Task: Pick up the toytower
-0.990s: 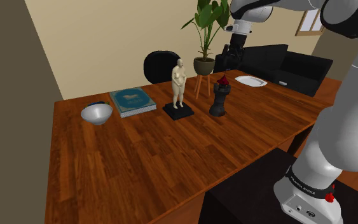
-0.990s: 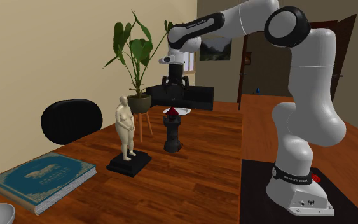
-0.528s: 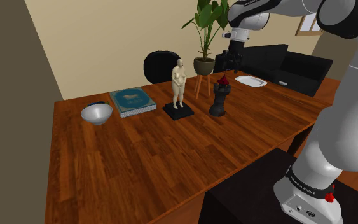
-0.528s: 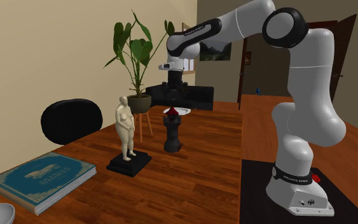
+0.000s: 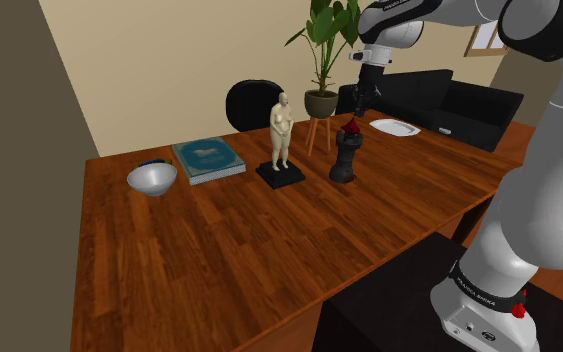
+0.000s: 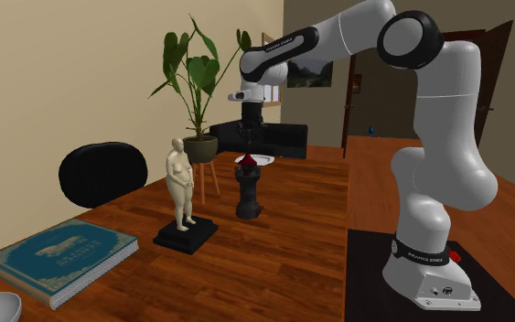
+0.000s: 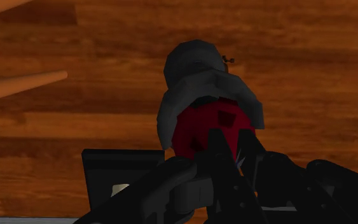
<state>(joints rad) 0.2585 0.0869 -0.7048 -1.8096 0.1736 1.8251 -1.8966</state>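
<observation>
Toytower [image 5: 345, 152] — one, dark with a red top — is seen standing upright on the wooden bench [image 5: 219, 260], near the black base of the one pale figurine [image 5: 281, 130]; one white plate [image 5: 394, 127] lies beyond it; one book [image 5: 208, 157] and one grey bowl [image 5: 152, 177] are set towards the shoulder view's left; one potted plant [image 5: 324, 60] is placed behind the bench. The hand [image 5: 361, 108] is held above the tower, apart from it — its two fingers are brought together and nothing is gripped.
</observation>
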